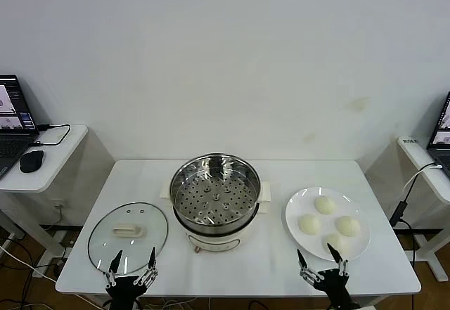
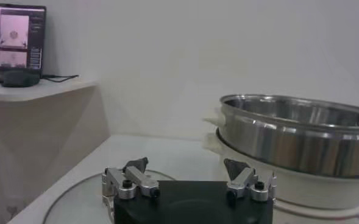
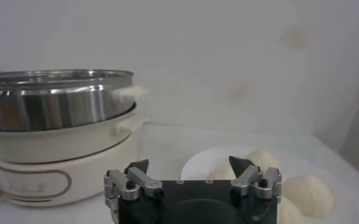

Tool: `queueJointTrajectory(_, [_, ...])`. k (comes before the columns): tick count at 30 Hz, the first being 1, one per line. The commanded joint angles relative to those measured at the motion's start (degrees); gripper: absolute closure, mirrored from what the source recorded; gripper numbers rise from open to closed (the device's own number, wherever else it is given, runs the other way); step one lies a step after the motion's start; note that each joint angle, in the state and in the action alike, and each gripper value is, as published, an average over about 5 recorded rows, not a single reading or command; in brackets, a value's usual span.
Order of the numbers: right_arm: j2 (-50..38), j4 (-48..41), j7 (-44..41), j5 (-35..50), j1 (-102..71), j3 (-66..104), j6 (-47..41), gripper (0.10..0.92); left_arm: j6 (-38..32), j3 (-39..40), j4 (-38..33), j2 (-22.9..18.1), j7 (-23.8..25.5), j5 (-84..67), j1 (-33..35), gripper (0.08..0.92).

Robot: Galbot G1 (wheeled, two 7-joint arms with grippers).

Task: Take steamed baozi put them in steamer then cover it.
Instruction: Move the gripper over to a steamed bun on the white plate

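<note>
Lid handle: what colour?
Cream, a rectangular handle at the centre of the clear glass lid. Shows best in the head view.

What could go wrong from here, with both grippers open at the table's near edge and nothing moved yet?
1. The four cream-white round buns sit close together on the flat white plate; the open right gripper may nudge a neighbour.
2. The clear glass lid lies flat beside the shiny steel steamer pot, so the left gripper has only its small cream handle to grasp.
</note>
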Motion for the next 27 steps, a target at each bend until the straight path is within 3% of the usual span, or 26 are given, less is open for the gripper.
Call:
queueJointTrajectory(1, [-1.3, 0.7, 1.1, -7.6, 2.4, 1.6, -0.4, 0.202, 3.1, -0.9, -0.7, 0.6, 0.7, 1.9, -0.1, 0.177])
queueJointTrajectory(6, [-8.1, -0.5, 0.4, -19.9, 9.8, 5.0, -4.5, 0.203, 10.8, -0.8, -3.2, 2.2, 1.4, 5.7, -0.7, 0.177])
queueJointTrajectory(14, [-25.8, -8.9, -10.0, -33.0, 25.0, 3.9, -8.0, 0.203, 13.2, -1.5, -2.9, 2.6, 1.5, 8.6, -4.1, 0.177])
queueJointTrajectory(21, [-39.6, -18.3, -24.3, -33.5, 39.0, -5.1, -10.4, 0.202, 12.9, -1.8, -1.7, 2.7, 1.3, 10.0, -4.9, 0.177])
queueJointTrajectory(27, [-47.8, -25.6, -37.6, -25.5, 55.5, -21.9, -11.0, 0.203, 11.8, -2.6, -1.0, 3.1, 1.0, 12.0, -6.1, 0.177])
